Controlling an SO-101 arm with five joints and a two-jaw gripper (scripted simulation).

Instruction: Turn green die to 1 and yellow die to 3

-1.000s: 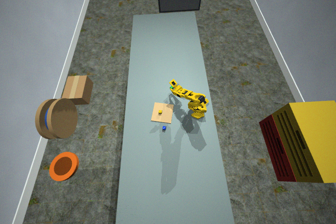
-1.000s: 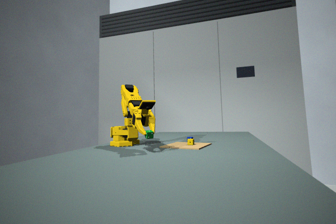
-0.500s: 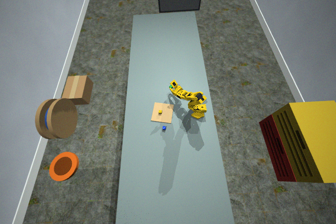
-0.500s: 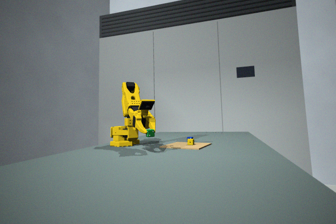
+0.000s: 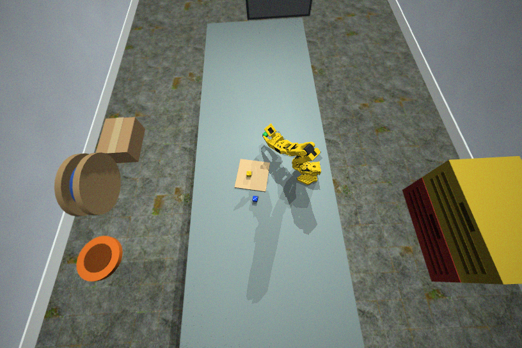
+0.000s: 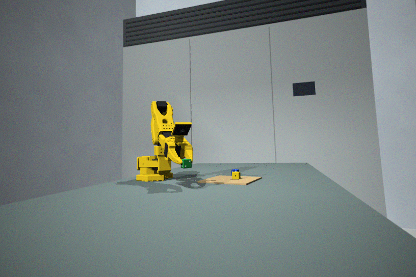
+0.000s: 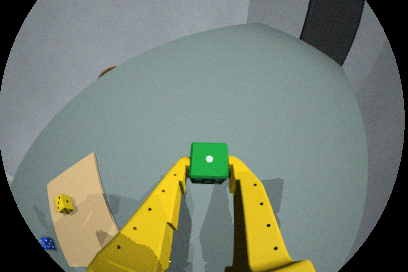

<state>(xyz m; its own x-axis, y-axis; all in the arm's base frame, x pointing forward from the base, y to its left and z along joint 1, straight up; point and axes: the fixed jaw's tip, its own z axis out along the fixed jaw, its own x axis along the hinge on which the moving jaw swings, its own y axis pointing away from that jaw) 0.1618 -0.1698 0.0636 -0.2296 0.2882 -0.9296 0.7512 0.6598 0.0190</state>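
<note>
My gripper (image 5: 265,134) (image 6: 186,162) (image 7: 209,165) is shut on the green die (image 5: 264,134) (image 6: 186,163) (image 7: 209,161), held in the air beyond the mat's edge. A single white pip faces the wrist camera; the jaws cover two side faces. The yellow die (image 5: 248,173) (image 6: 236,175) (image 7: 64,204) rests flat on the tan mat (image 5: 257,184) (image 6: 250,179) (image 7: 82,251). One pip shows on its side in the exterior view; its top is too small to read surely. The blue die (image 5: 254,199) (image 6: 234,170) (image 7: 47,243) lies on the table outside the mat.
The long grey-green table (image 5: 253,82) (image 6: 201,226) (image 7: 220,81) carries the arm's base (image 5: 308,178) (image 6: 149,177) to the right of the mat in the top view. The arm's shadow falls across one mat corner. Boxes and other large objects stand off the table.
</note>
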